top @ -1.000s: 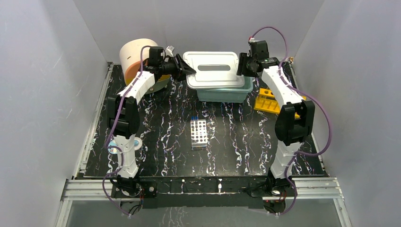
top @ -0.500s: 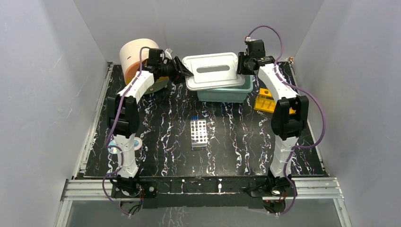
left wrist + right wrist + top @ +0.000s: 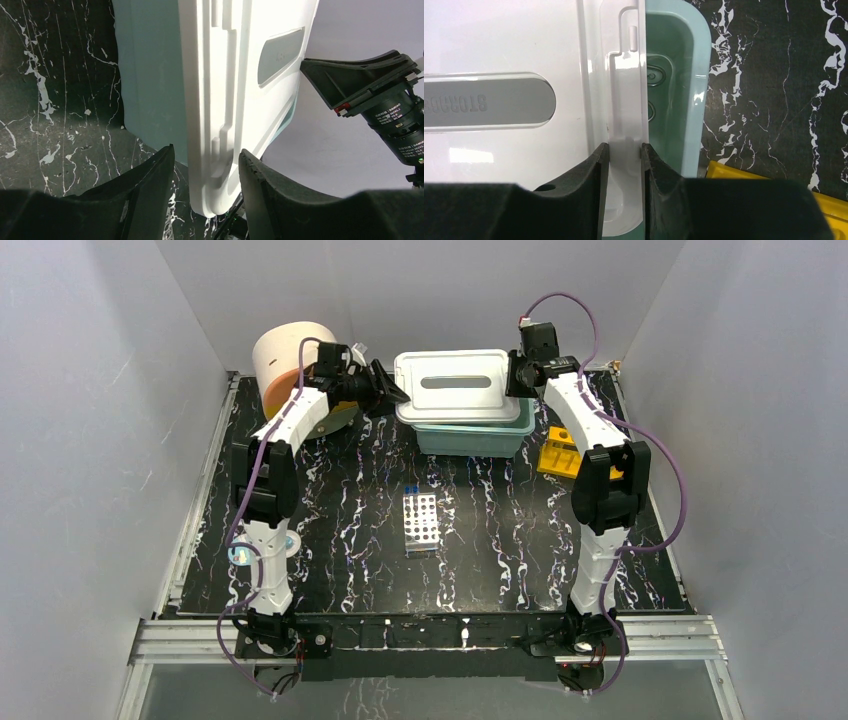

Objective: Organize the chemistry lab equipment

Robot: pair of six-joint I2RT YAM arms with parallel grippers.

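A white lid (image 3: pixel 455 385) lies across a teal bin (image 3: pixel 470 440) at the back of the table. My right gripper (image 3: pixel 512 380) is shut on the lid's right rim (image 3: pixel 626 100), both fingers pressed flat against it (image 3: pixel 625 147). My left gripper (image 3: pixel 395 395) straddles the lid's left edge (image 3: pixel 215 100), open, with a gap on each side of the rim (image 3: pixel 206 152). The lid sits offset, so a strip of the bin's inside (image 3: pixel 674 90) shows. A silver holed rack (image 3: pixel 420 523) lies flat mid-table, apart from both grippers.
A cream-and-orange drum (image 3: pixel 280 355) stands at the back left, behind my left arm. A yellow holed rack (image 3: pixel 558 455) lies right of the bin, under my right arm. A small blue and white item (image 3: pixel 240 555) sits by the left arm's lower link.
My right gripper has closed onto the lid's right rim. The left jaws have widened a little around the left edge. The lid has shifted slightly to the right.
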